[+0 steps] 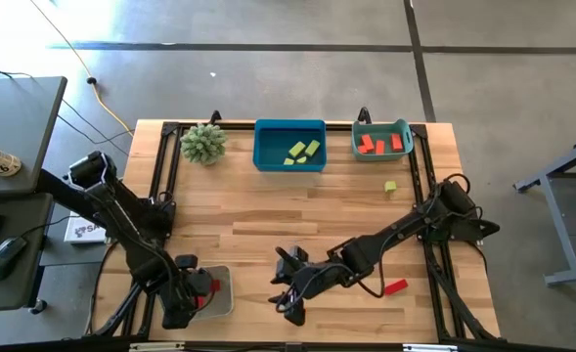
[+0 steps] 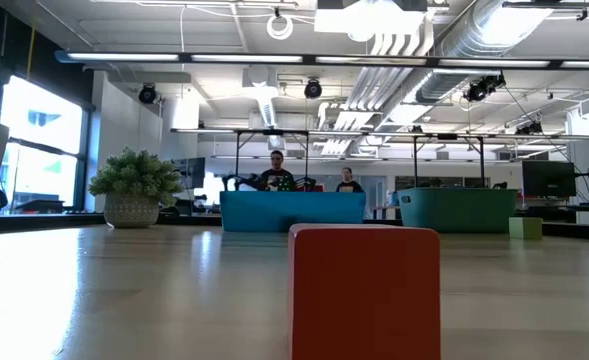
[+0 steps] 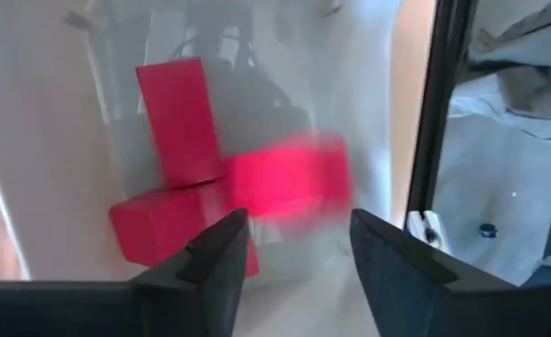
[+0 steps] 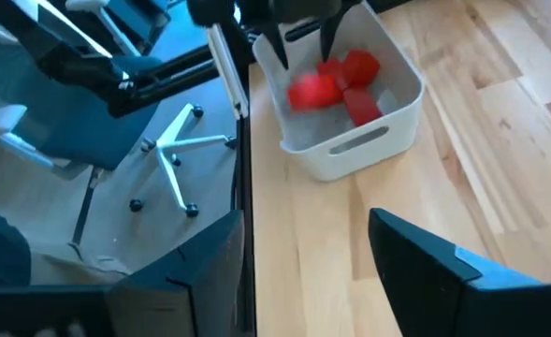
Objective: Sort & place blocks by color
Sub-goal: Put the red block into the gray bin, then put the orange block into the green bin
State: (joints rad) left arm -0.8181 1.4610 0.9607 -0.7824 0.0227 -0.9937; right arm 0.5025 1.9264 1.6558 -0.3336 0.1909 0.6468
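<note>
Red blocks (image 3: 177, 122) are piled in the white tray (image 1: 219, 293) at the table's near left corner, one blurred between the spread fingers of the left gripper (image 3: 294, 245) hovering right over them. More sorted ones sit along the far edge: yellow-green blocks (image 1: 303, 152) in the blue tray (image 1: 289, 128), orange blocks (image 1: 380, 144) in the teal tray (image 1: 382, 128). One red bar (image 1: 396, 287) lies near the right edge. The right gripper (image 1: 289, 293), fingers apart and empty, sits mid-table by the near edge.
</note>
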